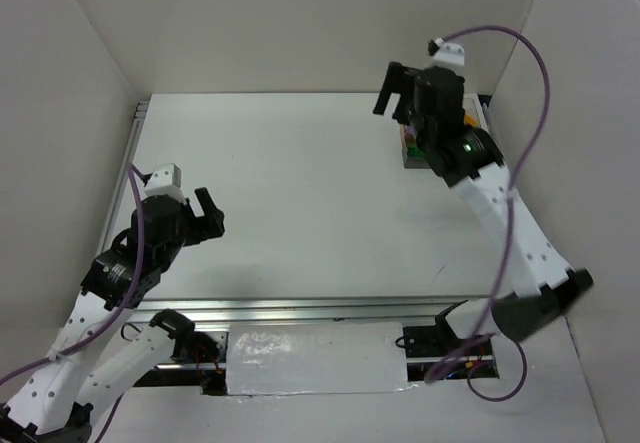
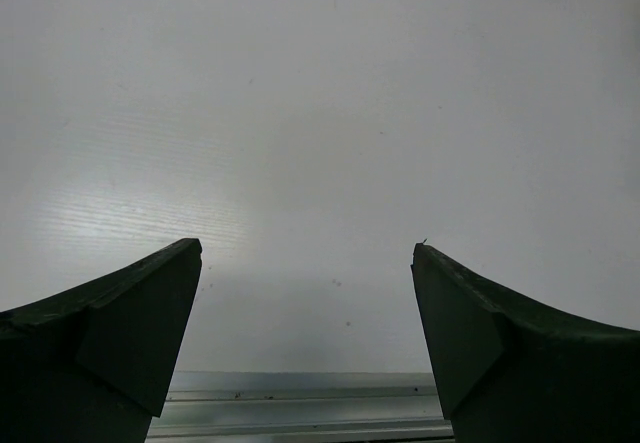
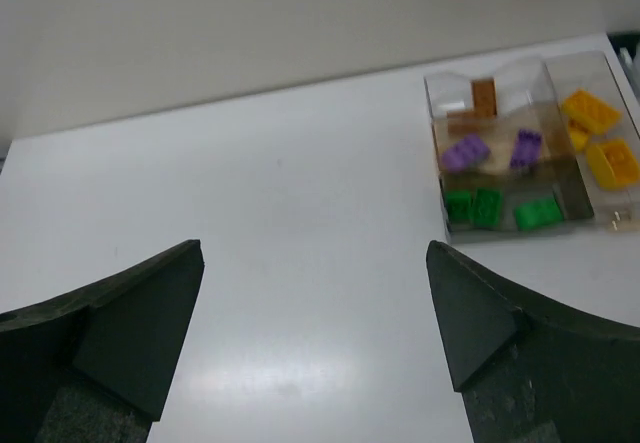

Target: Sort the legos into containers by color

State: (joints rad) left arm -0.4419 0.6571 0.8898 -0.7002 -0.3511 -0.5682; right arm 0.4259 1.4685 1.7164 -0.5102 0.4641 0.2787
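The clear compartment container [image 3: 497, 73] stands at the table's far right. In it lie a brown brick [image 3: 484, 96], two purple bricks [image 3: 464, 151], green bricks [image 3: 472, 206] and yellow bricks [image 3: 590, 111], each colour in its own compartment. In the top view the container [image 1: 410, 159] is mostly hidden under my right arm. My right gripper [image 3: 313, 253] is open and empty, above bare table left of the container; it also shows in the top view [image 1: 397, 101]. My left gripper [image 2: 306, 248] is open and empty over the near left table, as the top view [image 1: 211, 215] shows.
White walls enclose the table on the left, back and right. An aluminium rail [image 1: 300, 310] runs along the near edge, also in the left wrist view [image 2: 300, 403]. A white padded sheet [image 1: 315, 358] lies between the arm bases.
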